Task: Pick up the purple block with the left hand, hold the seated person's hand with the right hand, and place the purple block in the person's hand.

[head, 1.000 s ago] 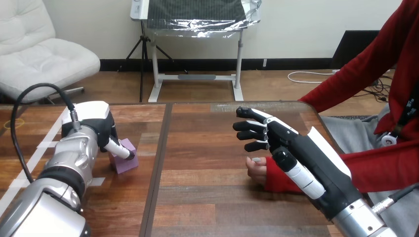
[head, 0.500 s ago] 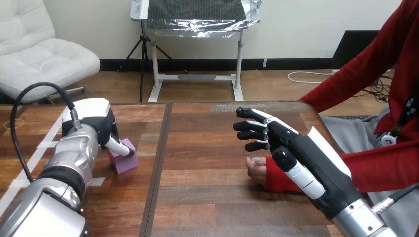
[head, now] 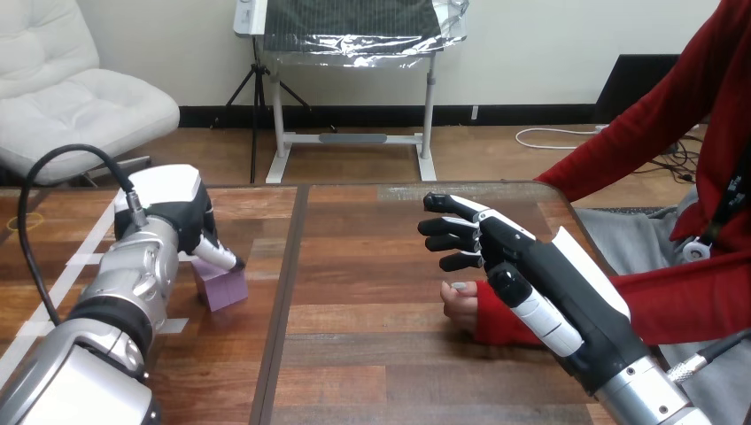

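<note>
Head view: left hand [head: 181, 226] over boxy purple block [head: 223, 289].

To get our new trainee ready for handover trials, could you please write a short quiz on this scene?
1. True or false: the purple block rests on the table.
2. The right robot hand is: A) curled round the person's hand; B) open, holding nothing; C) carrying the block.
3. Which robot hand is at the block?
Key: 1 true; 2 B; 3 the left robot hand.
</note>
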You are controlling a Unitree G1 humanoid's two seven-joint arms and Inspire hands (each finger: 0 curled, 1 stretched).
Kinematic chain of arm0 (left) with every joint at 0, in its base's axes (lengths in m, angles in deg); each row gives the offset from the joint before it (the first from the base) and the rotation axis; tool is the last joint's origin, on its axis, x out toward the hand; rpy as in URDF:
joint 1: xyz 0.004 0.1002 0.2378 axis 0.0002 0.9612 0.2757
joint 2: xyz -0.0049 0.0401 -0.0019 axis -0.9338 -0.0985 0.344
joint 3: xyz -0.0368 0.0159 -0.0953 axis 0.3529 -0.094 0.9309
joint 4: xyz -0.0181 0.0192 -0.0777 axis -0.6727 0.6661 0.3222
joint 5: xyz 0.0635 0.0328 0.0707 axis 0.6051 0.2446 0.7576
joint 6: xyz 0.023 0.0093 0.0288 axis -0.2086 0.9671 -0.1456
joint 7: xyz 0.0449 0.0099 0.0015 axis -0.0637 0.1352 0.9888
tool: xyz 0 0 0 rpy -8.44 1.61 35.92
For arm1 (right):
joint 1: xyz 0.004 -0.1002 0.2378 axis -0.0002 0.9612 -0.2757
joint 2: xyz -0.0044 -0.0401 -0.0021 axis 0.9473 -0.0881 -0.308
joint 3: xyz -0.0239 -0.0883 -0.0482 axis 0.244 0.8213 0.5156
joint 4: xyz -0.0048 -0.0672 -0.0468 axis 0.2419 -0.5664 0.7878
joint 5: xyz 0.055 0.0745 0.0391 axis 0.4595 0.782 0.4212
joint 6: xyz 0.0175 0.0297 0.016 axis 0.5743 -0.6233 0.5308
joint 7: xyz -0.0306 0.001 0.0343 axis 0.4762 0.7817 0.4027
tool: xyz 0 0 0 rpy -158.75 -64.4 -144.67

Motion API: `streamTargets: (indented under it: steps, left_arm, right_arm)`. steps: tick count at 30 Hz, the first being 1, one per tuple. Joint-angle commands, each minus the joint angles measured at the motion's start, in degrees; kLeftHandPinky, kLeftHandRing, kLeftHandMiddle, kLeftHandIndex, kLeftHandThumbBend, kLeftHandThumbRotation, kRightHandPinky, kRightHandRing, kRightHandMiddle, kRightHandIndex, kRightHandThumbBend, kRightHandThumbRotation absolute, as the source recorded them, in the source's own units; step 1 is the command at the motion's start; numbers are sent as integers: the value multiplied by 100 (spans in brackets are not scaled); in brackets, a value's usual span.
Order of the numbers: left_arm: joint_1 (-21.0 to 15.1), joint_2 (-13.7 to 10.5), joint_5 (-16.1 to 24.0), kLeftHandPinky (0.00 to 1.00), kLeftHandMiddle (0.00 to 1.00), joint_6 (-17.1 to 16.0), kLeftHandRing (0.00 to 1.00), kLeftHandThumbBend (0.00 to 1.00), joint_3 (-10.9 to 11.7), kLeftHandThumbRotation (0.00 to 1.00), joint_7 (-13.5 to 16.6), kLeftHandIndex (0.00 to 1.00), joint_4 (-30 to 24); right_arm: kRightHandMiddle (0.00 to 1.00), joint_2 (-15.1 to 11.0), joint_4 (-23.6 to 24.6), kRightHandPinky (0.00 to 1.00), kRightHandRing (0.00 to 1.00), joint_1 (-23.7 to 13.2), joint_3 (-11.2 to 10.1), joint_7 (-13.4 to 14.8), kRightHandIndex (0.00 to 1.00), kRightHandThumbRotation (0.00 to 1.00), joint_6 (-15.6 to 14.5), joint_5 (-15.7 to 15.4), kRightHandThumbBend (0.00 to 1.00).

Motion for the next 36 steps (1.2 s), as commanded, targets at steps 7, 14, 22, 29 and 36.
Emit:
streamTargets:
  steps: [7,14,22,29,36]
  left_arm:
    - [-377,-140,-203,5,18,-148,11,77,280,31,255,21,-369]
    - [-406,-183,-282,4,17,-237,10,77,399,31,334,20,-495]
    - [-422,-249,-288,4,16,-354,9,76,507,33,386,19,-675]
    - [-440,-284,-281,4,17,-364,9,77,568,36,356,19,-875]
    - [-430,-291,-219,6,20,-375,12,79,587,37,355,23,-1020]
  right_arm:
    - [83,-66,211,75,81,-253,-105,76,88,100,45,9,100]
    - [83,-78,208,75,81,-259,-106,70,88,100,32,2,100]
    - [83,-67,243,75,81,-267,-96,77,88,100,-34,10,100]
    - [83,-71,215,75,81,-291,-95,62,88,100,-15,20,100]
    - [83,-72,195,75,81,-303,-95,57,88,100,-3,24,100]
